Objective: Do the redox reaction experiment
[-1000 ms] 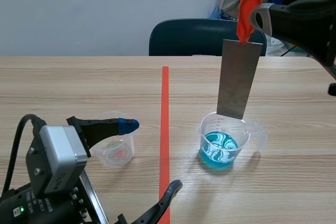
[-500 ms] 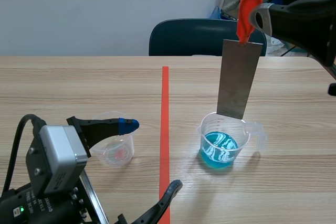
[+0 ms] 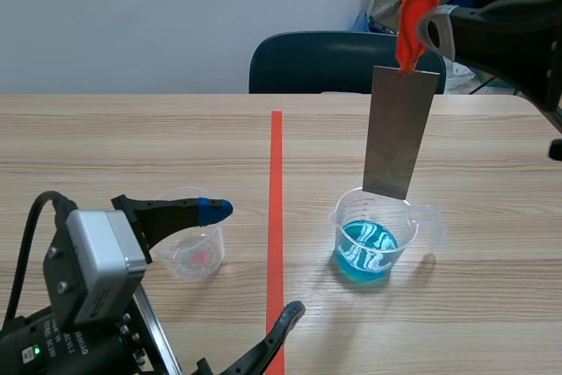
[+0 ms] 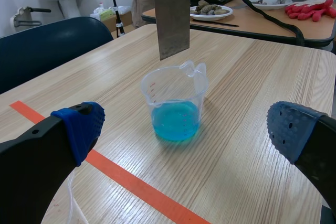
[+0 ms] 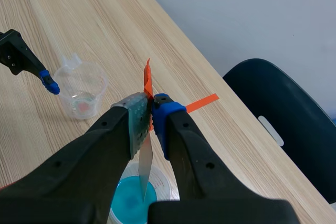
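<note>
My right jaws are clenched on an orange-red tab above the top edge of a flat metal strip (image 5: pixel 145 163), with the grey-green pad (image 5: pixel 137 121) and the blue pad (image 5: pixel 160 109) pressing it from either side. The tab (image 5: pixel 147 82) sticks up out of the pinch; it meets the strip's top edge below the pads. The strip hangs slightly tilted, high over the tabletop (image 3: pixel 132 142). Its lower end is above a clear beaker (image 3: pixel 373 233) with blue liquid (image 3: pixel 365 250) in the bottom. From my left wrist that end shows clear of the rim and out of the liquid, though the strip's top is cut off there. From my right wrist, my own fingers cover part of the beaker.

My left jaws are released and spread wide, low on the other side of the orange-red tape line (image 3: pixel 277 217), gripping nothing. One blue-padded finger (image 3: pixel 213 209) crosses in front of a small cup (image 3: pixel 195 250) and hides part of its rim. The other finger shows in the scene view only as a black tip. The cup has a faint reddish stain at its bottom; I cannot tell what it is.

Behind the tabletop stands a dark blue chair (image 3: pixel 334 63).
</note>
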Controlling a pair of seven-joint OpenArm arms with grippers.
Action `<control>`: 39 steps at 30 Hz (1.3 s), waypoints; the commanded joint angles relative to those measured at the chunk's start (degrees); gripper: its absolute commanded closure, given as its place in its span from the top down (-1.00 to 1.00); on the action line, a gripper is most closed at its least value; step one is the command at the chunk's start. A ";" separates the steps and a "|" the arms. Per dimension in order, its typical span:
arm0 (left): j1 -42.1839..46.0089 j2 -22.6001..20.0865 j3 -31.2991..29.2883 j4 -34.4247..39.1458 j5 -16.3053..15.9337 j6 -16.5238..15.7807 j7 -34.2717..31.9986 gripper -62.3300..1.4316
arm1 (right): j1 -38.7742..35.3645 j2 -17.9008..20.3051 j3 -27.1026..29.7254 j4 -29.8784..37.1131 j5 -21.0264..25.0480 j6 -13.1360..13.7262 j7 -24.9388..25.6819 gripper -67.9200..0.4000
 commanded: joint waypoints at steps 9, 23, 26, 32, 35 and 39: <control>-0.17 0.28 -0.15 0.61 -0.52 0.09 -0.72 1.00 | 0.81 0.02 0.13 0.39 1.01 -0.15 1.07 -0.97; -0.17 0.28 -0.15 0.61 -0.52 0.09 -0.52 1.00 | 0.81 0.02 0.13 0.39 1.01 -0.15 1.07 -0.97; -0.17 0.28 -0.15 0.61 -0.52 0.09 -0.52 1.00 | 0.81 0.02 0.13 0.39 1.01 -0.15 1.07 -0.97; -0.17 0.28 -0.15 0.61 -0.52 0.09 -0.52 1.00 | 0.81 0.02 0.13 0.39 1.01 -0.15 1.05 -0.97; -0.17 0.28 -0.15 0.61 -0.52 0.09 -0.52 1.00 | 0.81 0.02 0.11 0.22 1.01 0.07 1.07 -0.97; -0.17 0.28 -0.15 0.61 -0.55 0.09 -0.52 1.00 | 0.81 0.02 -0.07 -0.28 0.98 1.09 1.33 -0.97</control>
